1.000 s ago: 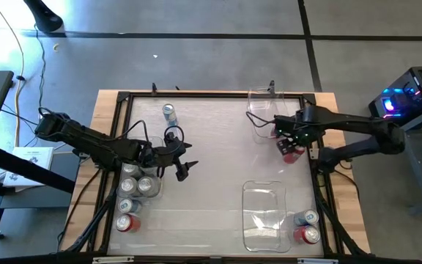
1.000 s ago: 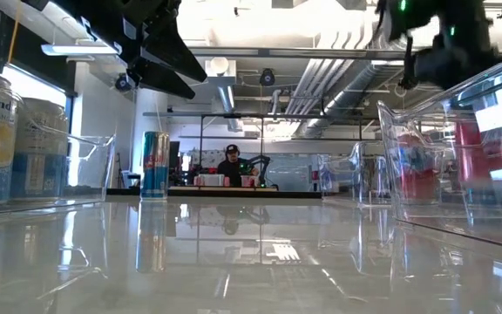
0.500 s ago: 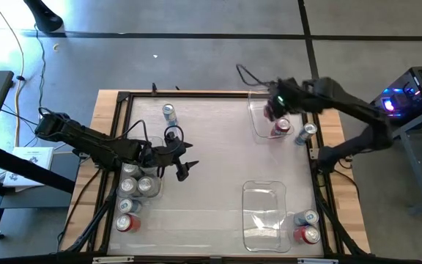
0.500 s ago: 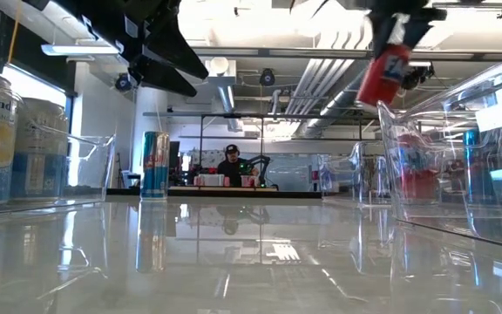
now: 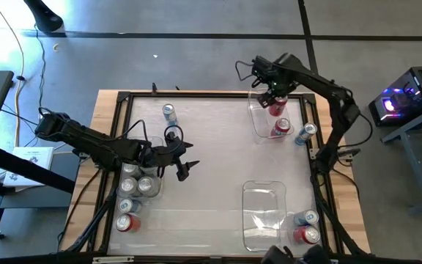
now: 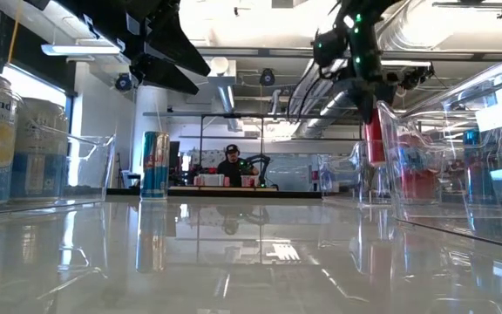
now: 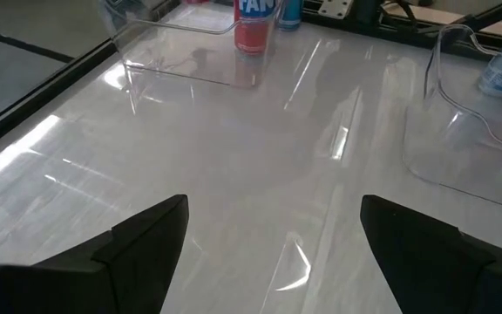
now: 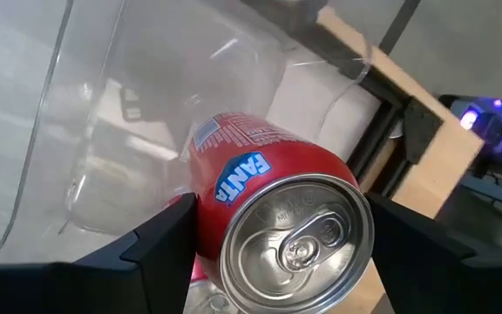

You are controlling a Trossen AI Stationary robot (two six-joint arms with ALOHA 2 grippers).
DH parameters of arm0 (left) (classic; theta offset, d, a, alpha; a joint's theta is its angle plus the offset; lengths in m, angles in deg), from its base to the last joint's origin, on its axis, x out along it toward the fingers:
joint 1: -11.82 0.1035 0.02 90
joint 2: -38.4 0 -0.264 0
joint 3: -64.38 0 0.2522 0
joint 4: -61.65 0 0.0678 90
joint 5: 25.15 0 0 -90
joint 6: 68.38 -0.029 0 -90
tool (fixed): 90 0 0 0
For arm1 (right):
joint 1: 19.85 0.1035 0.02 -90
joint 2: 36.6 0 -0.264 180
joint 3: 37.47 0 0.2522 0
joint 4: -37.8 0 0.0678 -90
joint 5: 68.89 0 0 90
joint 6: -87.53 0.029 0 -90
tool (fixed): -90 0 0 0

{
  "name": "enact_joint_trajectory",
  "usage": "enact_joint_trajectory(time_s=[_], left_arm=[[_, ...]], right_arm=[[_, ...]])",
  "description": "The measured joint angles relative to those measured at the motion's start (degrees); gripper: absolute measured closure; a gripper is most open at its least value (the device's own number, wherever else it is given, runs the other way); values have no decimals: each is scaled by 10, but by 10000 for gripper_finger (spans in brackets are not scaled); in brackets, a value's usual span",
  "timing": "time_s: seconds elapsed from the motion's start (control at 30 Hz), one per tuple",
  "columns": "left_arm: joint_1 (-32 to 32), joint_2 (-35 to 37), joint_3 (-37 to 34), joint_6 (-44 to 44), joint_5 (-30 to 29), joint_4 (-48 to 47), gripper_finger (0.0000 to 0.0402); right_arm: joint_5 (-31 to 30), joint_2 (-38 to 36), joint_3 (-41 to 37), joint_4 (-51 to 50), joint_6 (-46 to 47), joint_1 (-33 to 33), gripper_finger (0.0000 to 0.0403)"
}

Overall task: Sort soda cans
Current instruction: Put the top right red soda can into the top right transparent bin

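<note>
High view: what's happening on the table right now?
The right claw holds a red Fanta can over the clear bin at the table's far right, where another red can already stands. The left claw hangs open and empty beside the bin of silver cans at the left.

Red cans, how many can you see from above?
4 red cans: one held over the far-right bin, one inside it, one front-left, one front-right. More may be hidden.

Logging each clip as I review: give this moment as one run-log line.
right gripper: shut on red Fanta can, over far clear bin | left gripper: jaws open, empty, beside left bin's cans | step: placing
</note>
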Motion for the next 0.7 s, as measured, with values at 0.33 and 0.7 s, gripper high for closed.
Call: enact_joint_trajectory(time_s=[0.33,0.7], left_arm=[[-2,0,0,1,0,-8,66],[-21,0,0,15,-1,-9,66]], right_arm=[[5,9,0,-2,0,3,129],[6,-9,-76,36,1,11,129]])
